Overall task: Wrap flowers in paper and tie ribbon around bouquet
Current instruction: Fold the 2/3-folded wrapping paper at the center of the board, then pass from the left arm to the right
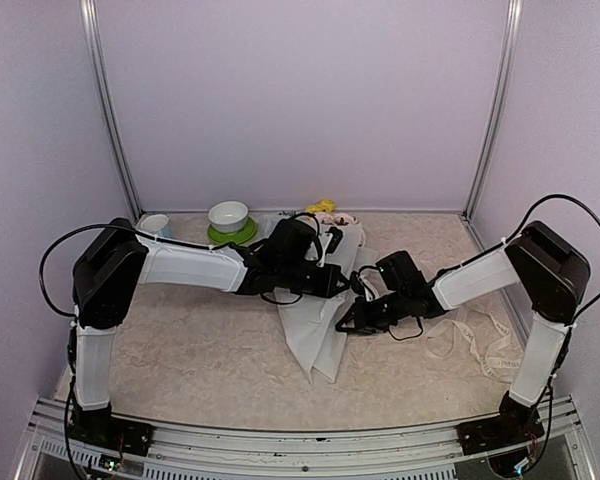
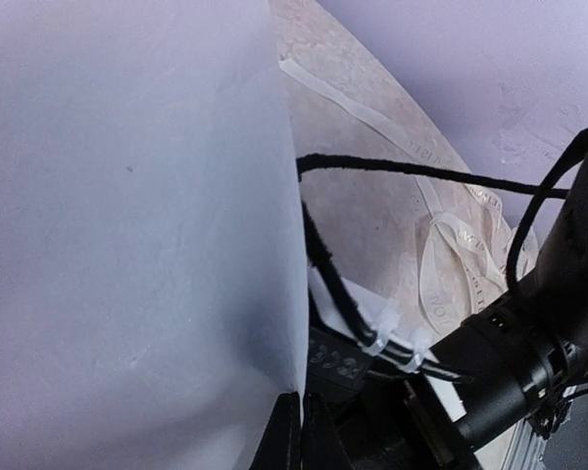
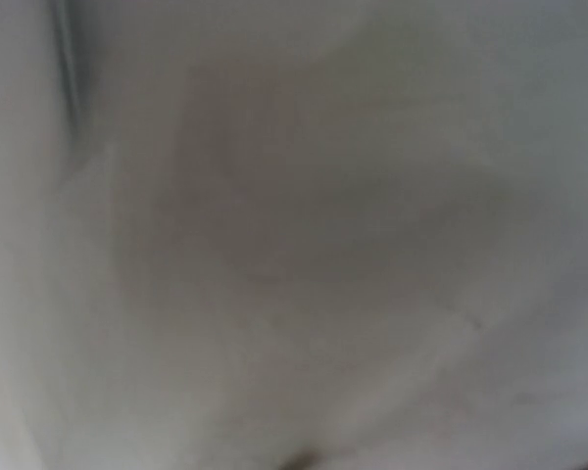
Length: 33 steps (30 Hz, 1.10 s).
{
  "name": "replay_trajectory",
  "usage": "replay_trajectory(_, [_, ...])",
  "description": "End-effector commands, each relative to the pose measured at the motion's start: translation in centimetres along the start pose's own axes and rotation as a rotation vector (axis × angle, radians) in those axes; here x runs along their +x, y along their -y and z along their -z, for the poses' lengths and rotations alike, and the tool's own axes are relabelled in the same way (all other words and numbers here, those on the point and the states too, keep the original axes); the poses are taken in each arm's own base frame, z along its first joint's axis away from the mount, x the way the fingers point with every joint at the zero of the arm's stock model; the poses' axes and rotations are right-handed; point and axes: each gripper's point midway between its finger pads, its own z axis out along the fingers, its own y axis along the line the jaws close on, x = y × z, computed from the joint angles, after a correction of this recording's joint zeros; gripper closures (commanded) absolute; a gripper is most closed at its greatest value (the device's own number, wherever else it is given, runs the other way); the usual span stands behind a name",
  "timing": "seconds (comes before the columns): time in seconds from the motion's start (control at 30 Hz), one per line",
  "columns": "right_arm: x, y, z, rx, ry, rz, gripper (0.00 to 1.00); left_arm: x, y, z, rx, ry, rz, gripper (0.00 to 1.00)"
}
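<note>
Paper (image 1: 315,340) is folded over the flowers (image 1: 325,208) mid tabletop (image 1: 200,350), ribbon (image 1: 480,345) loose off to the right. Left jaws clamped on the paper's edge, right jaws together right at it.

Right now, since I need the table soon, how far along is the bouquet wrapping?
Done: the paper is folded partly around the flowers, blooms poking out the far end. In hand: the left hand is shut on a paper edge, the right hand shut at the wrap's side. Left: finishing the wrap and tying the ribbon, lying loose on the table.
</note>
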Motion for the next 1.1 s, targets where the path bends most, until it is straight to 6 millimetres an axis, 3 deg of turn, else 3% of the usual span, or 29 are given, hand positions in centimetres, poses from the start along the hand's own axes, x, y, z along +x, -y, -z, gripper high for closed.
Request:
replay_trajectory(0.0, [-0.6,-1.7,0.9,-0.047,0.042,0.015,1.00,4.0,-1.9,-1.9,-0.006,-0.109,0.033,1.00])
replay_trajectory(0.1, [-0.7,-1.8,1.3,-0.046,0.054,0.012,0.98,5.4,-2.4,-2.7,0.000,-0.143,0.041,1.00])
replay_trajectory(0.2, [-1.2,-1.7,2.1,-0.007,0.086,0.010,0.87,6.4,-3.0,-3.2,0.002,-0.157,0.063,1.00])
replay_trajectory(0.4, [-2.5,-1.1,5.4,0.137,0.186,0.043,0.80,6.5,-3.5,-3.4,0.003,-0.154,0.067,1.00])
replay_trajectory(0.53, [-2.7,-2.7,6.4,0.115,0.214,0.119,0.76,6.5,-3.6,-3.4,0.002,-0.153,0.070,1.00])
replay_trajectory(0.7, [-1.4,-5.0,5.1,-0.025,0.171,0.143,0.71,6.2,-3.6,-3.3,0.006,-0.143,0.074,1.00])
replay_trajectory(0.93, [-0.8,-5.8,2.8,-0.122,0.110,0.141,0.51,6.3,-3.7,-3.3,0.007,-0.145,0.077,1.00])
replay_trajectory(1.07, [-0.7,-6.2,1.2,-0.131,0.072,0.174,0.47,6.4,-3.7,-3.3,0.007,-0.146,0.078,1.00])
